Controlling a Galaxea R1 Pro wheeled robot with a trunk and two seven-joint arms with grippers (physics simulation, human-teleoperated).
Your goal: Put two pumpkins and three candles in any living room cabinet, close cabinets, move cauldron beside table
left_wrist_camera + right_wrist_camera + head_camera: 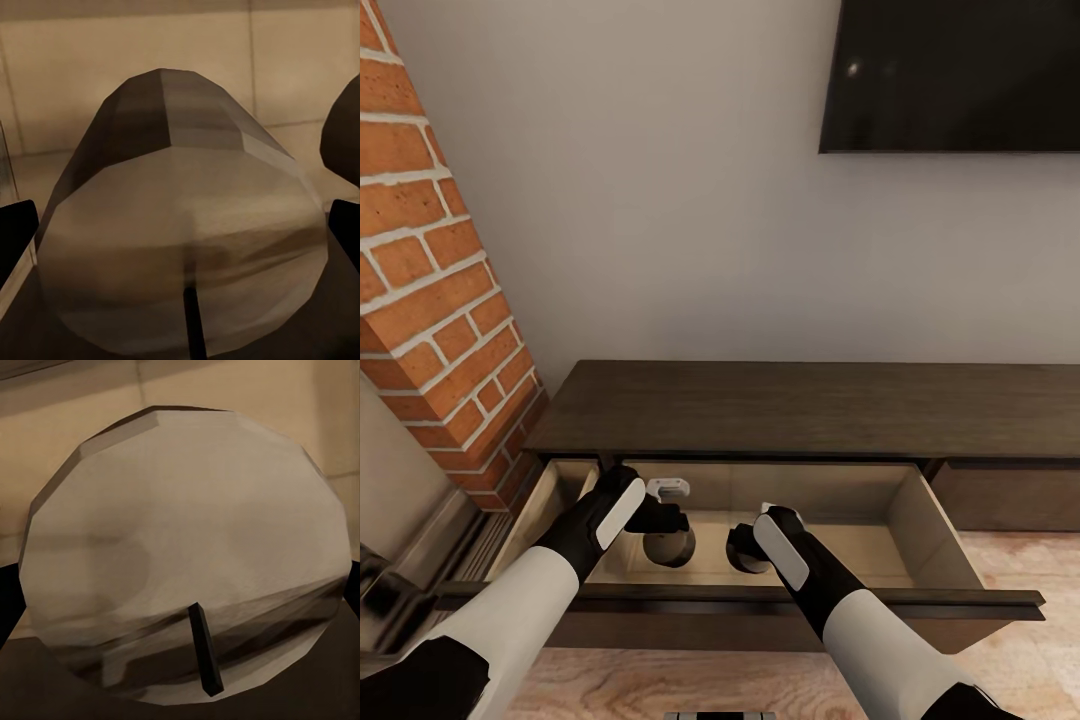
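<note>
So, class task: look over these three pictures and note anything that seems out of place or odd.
Nothing is damaged or spilled. The cabinet has one drawer pulled open, which is expected here. Both tools reach into it, the left tool and the right tool each closed around a candle.

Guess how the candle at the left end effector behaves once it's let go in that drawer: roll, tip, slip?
The candle is a stubby cylinder standing with its wick end toward the left wrist camera, so it will probably stay upright on the drawer floor. Its faceted sides look stiff, likely no squash. Another candle sits close; a nudge might knock them together.
</note>
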